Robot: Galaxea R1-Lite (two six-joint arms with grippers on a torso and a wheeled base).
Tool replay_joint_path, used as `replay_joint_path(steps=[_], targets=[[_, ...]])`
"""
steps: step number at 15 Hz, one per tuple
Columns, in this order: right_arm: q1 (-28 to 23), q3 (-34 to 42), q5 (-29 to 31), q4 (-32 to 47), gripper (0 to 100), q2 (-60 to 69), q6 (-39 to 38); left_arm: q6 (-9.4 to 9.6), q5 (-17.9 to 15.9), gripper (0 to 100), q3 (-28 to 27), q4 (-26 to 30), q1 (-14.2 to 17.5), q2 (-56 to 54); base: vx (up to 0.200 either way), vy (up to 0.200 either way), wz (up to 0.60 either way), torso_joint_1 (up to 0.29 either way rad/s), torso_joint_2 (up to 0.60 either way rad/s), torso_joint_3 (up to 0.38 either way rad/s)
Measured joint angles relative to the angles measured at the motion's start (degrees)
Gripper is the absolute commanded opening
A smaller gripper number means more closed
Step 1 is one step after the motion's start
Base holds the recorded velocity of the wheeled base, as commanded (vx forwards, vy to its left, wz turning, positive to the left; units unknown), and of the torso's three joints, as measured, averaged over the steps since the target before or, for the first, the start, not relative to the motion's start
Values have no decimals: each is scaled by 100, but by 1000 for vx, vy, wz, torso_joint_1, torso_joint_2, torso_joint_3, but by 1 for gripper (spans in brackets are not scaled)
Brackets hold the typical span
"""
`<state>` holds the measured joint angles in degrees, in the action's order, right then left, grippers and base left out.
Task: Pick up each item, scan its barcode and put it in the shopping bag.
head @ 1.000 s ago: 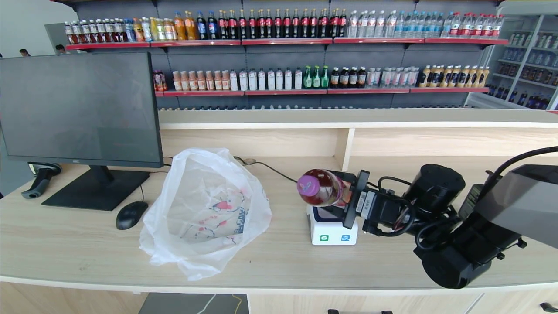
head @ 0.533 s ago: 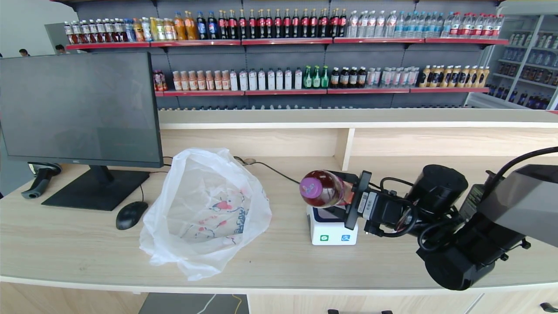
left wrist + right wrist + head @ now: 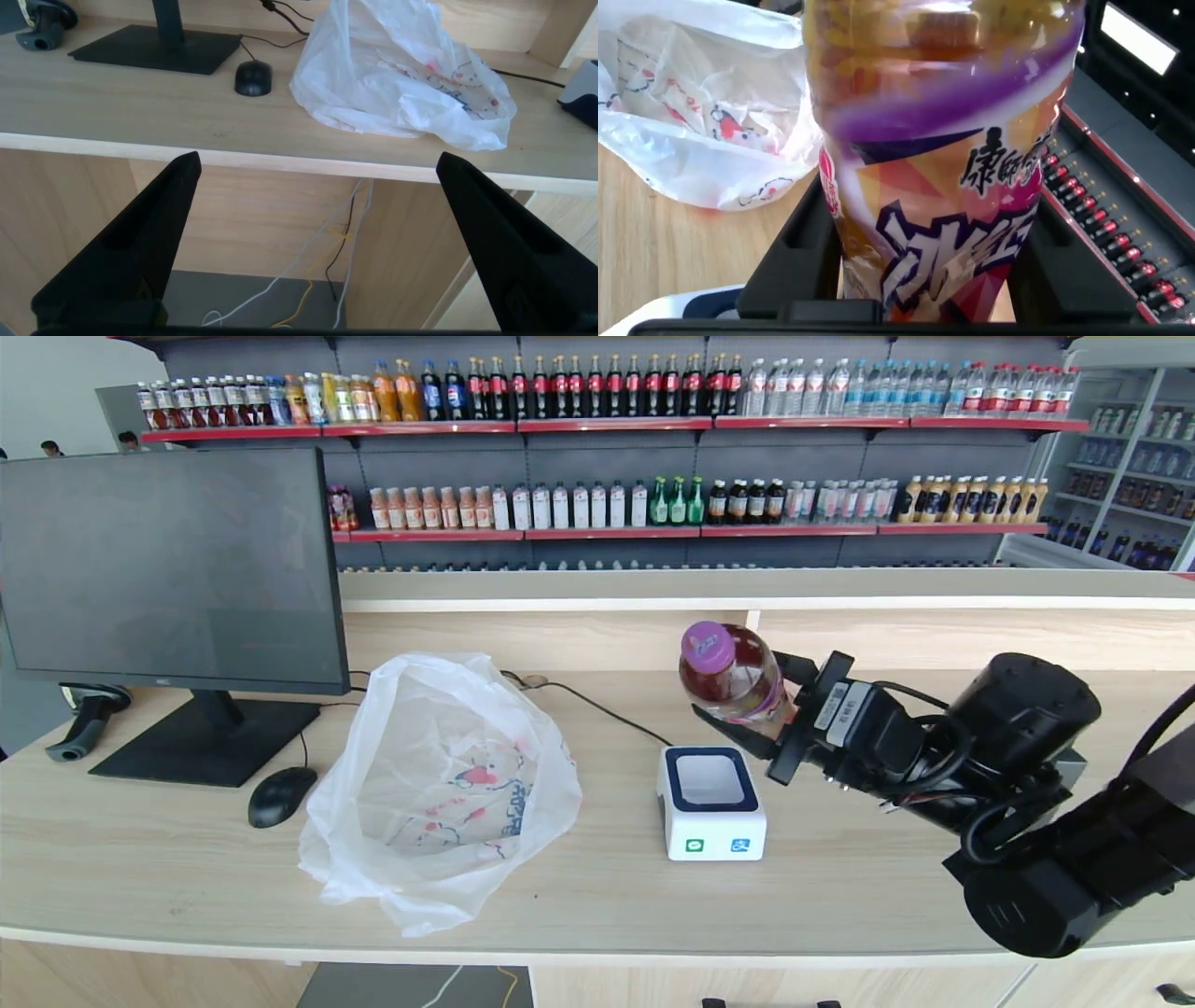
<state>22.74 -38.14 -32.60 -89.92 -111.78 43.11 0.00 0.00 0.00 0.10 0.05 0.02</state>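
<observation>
While the right gripper [image 3: 752, 695] is clamping its black fingers on the bottle [image 3: 733, 674], the bottle is hanging in the air just right of the head view's centre. It is tilting, with its purple cap pointing toward the upper left of the frame. In the right wrist view the gripper [image 3: 924, 271] is squeezing the bottle [image 3: 943, 140] from both sides across its purple and orange label, and brown liquid is showing through the clear plastic. The white scanner [image 3: 711, 803] with its dark-framed window is sitting on the wooden counter [image 3: 840, 896], down and to the left of the bottle and apart from it. The shopping bag [image 3: 439, 784], translucent white with red print, is slumping on the counter at centre left, near the scanner but not touching it. A black mouse [image 3: 278, 795] is lying just left of the bag, beside the stand of a dark monitor [image 3: 173, 565] in the upper left. The left gripper [image 3: 318, 243] is hanging in front of the counter's front face, its fingers [image 3: 140, 243] spread wide apart and gripping nothing.
</observation>
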Motion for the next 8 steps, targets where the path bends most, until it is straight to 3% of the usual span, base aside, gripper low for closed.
replay_joint_path(steps=[8], targets=[[44, 472, 2308, 0, 0, 1098, -2264, 0, 2, 100, 0, 0, -2, 0, 0, 0, 0, 0, 0, 0]])
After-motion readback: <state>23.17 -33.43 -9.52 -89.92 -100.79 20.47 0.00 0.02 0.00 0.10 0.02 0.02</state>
